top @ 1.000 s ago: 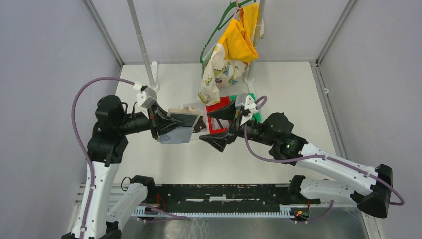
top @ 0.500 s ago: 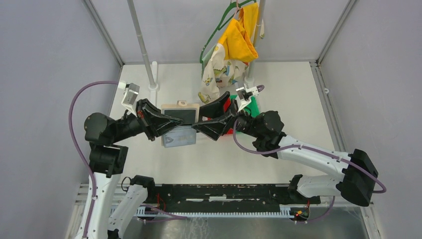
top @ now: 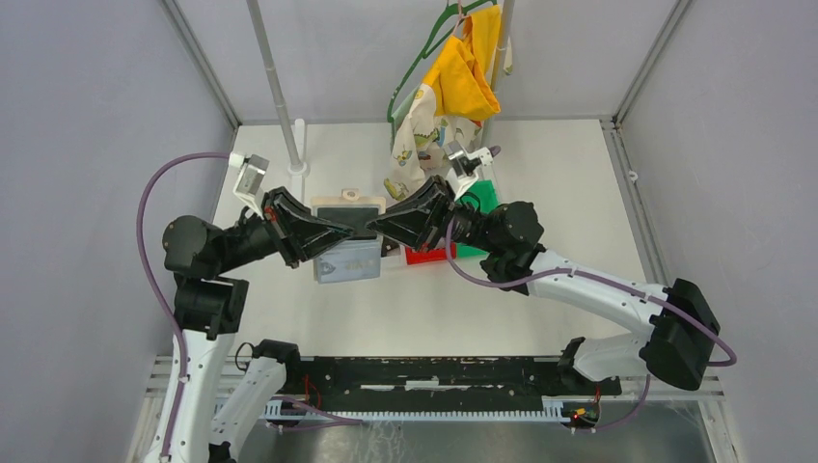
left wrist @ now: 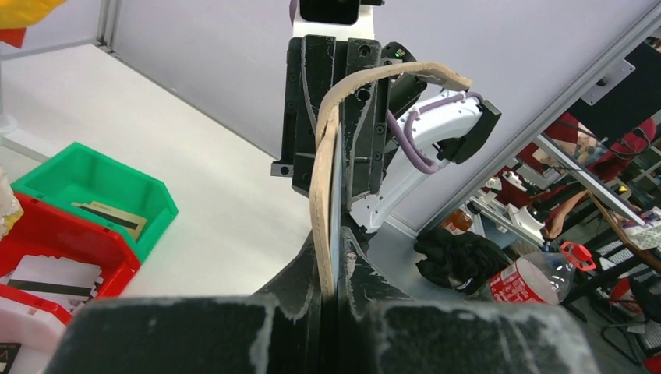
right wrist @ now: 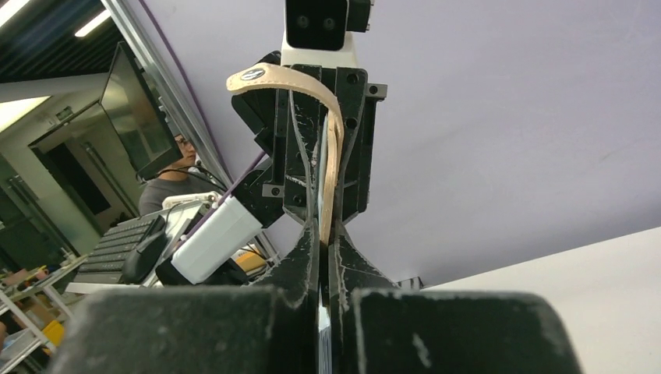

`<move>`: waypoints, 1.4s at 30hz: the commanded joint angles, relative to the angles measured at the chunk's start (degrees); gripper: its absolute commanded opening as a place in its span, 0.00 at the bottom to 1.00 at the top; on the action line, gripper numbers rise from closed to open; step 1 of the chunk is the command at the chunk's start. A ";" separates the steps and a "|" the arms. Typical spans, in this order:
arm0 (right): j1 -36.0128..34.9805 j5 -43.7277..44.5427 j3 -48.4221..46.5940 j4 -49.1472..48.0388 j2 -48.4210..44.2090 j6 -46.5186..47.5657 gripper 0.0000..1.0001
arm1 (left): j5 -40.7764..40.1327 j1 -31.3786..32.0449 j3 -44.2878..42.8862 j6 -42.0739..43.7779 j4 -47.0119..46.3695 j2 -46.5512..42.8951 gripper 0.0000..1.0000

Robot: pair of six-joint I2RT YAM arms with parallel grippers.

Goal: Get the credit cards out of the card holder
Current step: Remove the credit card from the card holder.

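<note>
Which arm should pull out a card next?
The right. The left gripper is clamped on the card holder, steadying it in the air; the right gripper is shut on its opposite edge, so it could probably pull. What it pinches is the holder's tan edge.

One left gripper (top: 347,232), one right gripper (top: 370,229), one tan card holder (top: 328,206); three bins: green bin (left wrist: 86,179), red bin (left wrist: 47,234), white bin (left wrist: 23,317); two loose cards (left wrist: 105,214), I think, in green and red.

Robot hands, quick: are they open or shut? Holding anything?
The left gripper is shut on the card holder.
The right gripper is shut on the card holder too.
</note>
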State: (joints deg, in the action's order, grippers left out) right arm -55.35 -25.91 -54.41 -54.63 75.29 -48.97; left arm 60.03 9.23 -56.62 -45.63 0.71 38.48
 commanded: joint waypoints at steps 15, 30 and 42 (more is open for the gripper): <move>4.99 -14.79 -18.72 46.50 -2.32 18.58 0.00 | 10.18 0.17 -10.32 25.48 25.08 9.02 0.62; 4.91 -18.61 -22.40 57.48 -1.01 22.67 0.00 | 14.91 0.13 -11.27 49.04 47.27 7.27 0.53; 4.61 -22.91 -23.04 51.85 2.04 18.01 0.00 | 14.23 0.15 -10.35 39.68 38.85 7.31 0.32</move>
State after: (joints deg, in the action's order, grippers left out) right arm -50.52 -47.48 -74.67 3.11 76.95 -28.84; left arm 72.53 9.34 -66.32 -0.08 47.70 44.64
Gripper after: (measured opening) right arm 0.019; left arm 0.364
